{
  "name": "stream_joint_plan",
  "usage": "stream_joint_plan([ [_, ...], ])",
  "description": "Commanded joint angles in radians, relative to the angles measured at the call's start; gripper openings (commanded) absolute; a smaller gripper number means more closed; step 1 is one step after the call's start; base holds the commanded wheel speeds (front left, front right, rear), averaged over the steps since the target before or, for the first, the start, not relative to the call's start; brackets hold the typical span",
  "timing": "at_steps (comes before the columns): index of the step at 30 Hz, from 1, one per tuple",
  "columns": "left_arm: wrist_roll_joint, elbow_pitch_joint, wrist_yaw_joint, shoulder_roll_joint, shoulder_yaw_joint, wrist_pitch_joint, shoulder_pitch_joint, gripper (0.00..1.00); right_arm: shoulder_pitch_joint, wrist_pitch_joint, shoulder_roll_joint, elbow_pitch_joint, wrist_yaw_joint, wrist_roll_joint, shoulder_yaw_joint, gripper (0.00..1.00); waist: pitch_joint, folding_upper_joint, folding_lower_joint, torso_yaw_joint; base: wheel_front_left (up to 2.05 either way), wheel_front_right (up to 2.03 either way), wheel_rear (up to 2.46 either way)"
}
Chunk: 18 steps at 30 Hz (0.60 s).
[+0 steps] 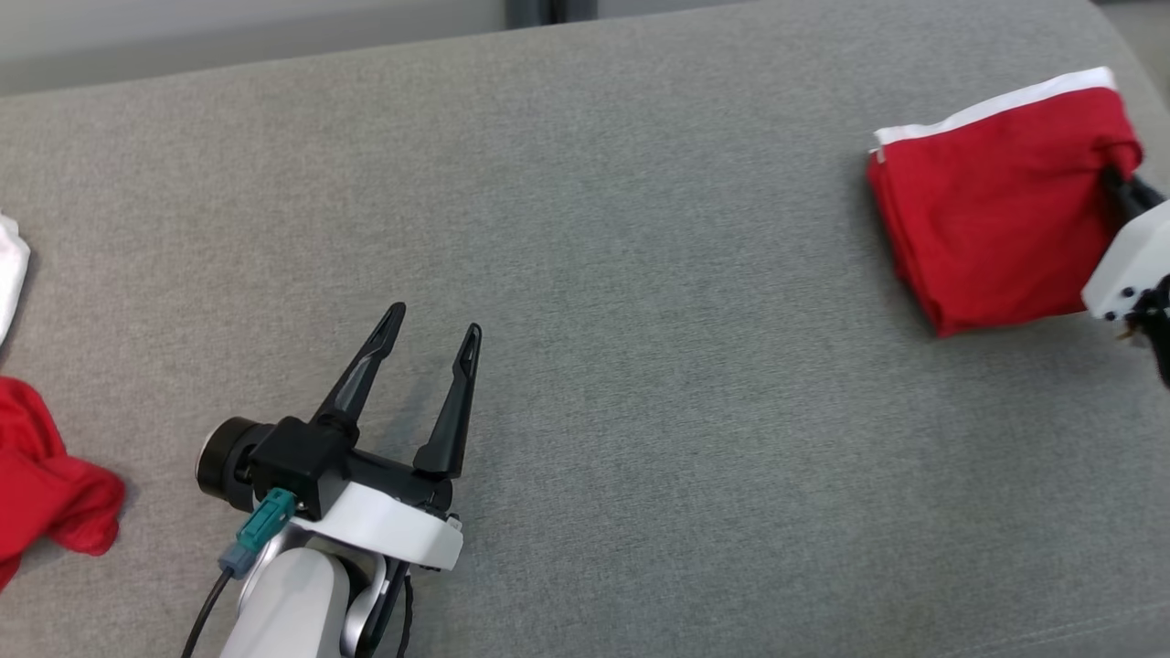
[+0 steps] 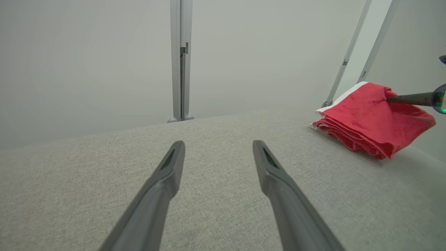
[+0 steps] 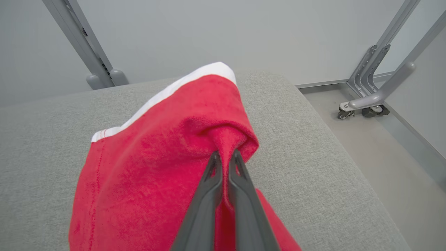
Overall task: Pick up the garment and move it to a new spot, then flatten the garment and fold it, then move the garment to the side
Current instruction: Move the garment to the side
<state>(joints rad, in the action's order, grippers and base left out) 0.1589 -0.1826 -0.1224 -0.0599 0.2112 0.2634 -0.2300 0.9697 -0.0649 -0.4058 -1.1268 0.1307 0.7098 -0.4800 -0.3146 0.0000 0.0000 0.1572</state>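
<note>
While the left gripper [image 1: 434, 322] hovers over the grey cushion [image 1: 640, 274], its two dark fingers spread wide with nothing between them, the action is all at the far right. The garment [image 1: 996, 210], red with a white band [image 1: 992, 108] along its far edge, lies folded into a thick pad near the cushion's right end, close to the rounded corner. Its stacked layers show along one edge in the left wrist view. The right gripper [image 3: 224, 153] has its fingers pressed together on a pinch of red fabric at the garment's right side, and the cloth puckers into a small ridge where the tips bite it. That corner looks drawn up a little toward the gripper, while the rest of the pad rests on the cushion. How much of it is off the surface I cannot tell.

Well apart from this, at the cushion's left edge, a crumpled red cloth [image 1: 46, 493] lies beside the left arm. A bit of white cloth [image 1: 9, 274] sits just beyond it, and both are partly out of sight. Behind the cushion a grey post [image 2: 180, 59] stands upright against a pale wall. Off the right end the floor [image 3: 383, 157] shows below, and a slanted metal leg on a caster [image 3: 362, 112] stands there near the wall.
</note>
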Motion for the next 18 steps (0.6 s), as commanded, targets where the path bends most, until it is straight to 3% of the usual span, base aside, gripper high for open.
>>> stream_joint_plan([
  [1,-0.004,0.002,-0.004,-0.01,-0.002,0.002,-0.018,1.0,0.026,-0.014,-0.019,-0.029,0.0,-0.016,-0.005,0.0,-0.017,0.0,0.0,-0.016,0.0,0.0,0.0],
  [7,-0.009,0.007,-0.007,-0.012,-0.003,0.002,-0.029,1.0,0.082,-0.054,-0.044,-0.118,0.0,-0.058,-0.005,0.0,-0.027,0.0,0.0,-0.019,0.0,0.0,0.0],
  [8,-0.009,0.007,-0.007,-0.012,-0.004,0.002,-0.029,1.0,0.088,-0.06,-0.046,-0.129,0.0,-0.068,-0.005,0.08,-0.027,0.0,0.0,-0.018,0.0,0.0,0.0],
  [9,-0.009,0.007,-0.007,-0.011,-0.004,0.002,-0.03,1.0,0.091,-0.066,-0.045,-0.137,0.0,-0.075,-0.004,0.42,-0.026,0.0,0.0,-0.017,0.0,0.0,0.0],
  [10,-0.01,0.007,-0.008,-0.011,-0.005,0.002,-0.03,1.0,0.094,-0.071,-0.04,-0.142,0.0,-0.079,-0.002,1.0,-0.025,0.0,0.0,-0.015,0.0,0.0,0.0],
  [18,-0.005,-0.001,-0.007,-0.008,-0.006,0.002,-0.014,1.0,0.089,-0.14,-0.023,-0.159,0.0,-0.12,0.007,1.0,0.003,0.0,0.0,0.001,0.0,0.0,0.0],
])
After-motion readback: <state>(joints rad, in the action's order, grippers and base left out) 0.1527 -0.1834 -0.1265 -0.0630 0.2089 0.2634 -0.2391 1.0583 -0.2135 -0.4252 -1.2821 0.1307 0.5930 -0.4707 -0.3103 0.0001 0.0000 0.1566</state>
